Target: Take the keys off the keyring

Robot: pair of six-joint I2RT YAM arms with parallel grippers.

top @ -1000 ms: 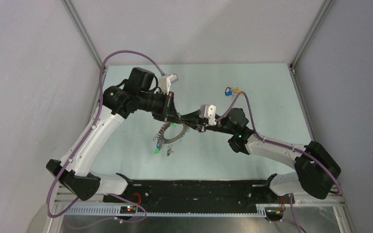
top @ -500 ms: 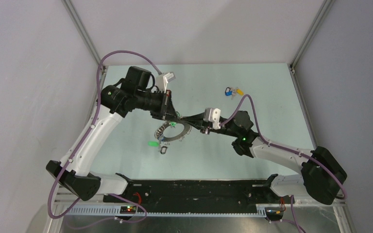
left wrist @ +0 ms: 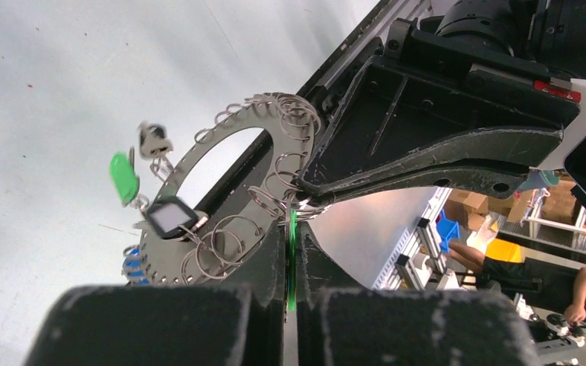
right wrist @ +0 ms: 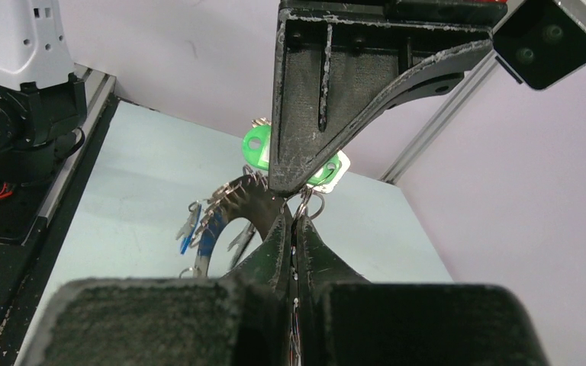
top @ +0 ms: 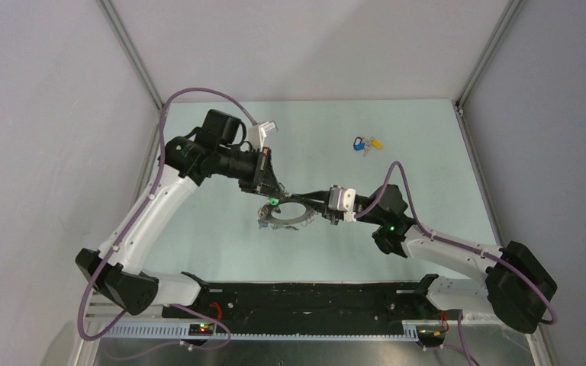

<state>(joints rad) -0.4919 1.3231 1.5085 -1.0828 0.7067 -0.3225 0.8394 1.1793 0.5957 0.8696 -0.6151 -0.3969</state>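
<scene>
**Two-claw pull on a single key.** The large flat grey toothed metal keyring [top: 288,216] is held clear of the pale green surface [top: 427,168], tilted, with both of your claws at the same stretch of its rim. Your left claw [left wrist: 291,225] is clamped on the thin green plastic head of one key [left wrist: 291,263]. Your right claw [right wrist: 295,223] is closed just beside it, apparently pinching a small wire loop next to the ring's metal edge. The two sets of fingertips almost touch.

On the ring's side away from the claws hang a second green-headed key [left wrist: 123,177], a square black-framed key [left wrist: 169,218] and a blue-headed key [left wrist: 133,264]. A small bunch of blue- and yellow-headed keys [top: 366,143] lies on the surface, well apart from the ring.

**To do this step well:**
- Treat the right claw as the fixed anchor.
- Draw the left claw outward along the line of the wire loop, not across it, so the key slides rather than twisting the ring.
- Pull slowly, because the thin head could probably slip from the pads.
- Hold the ring level so the hanging keys do not swing into your claws.
</scene>
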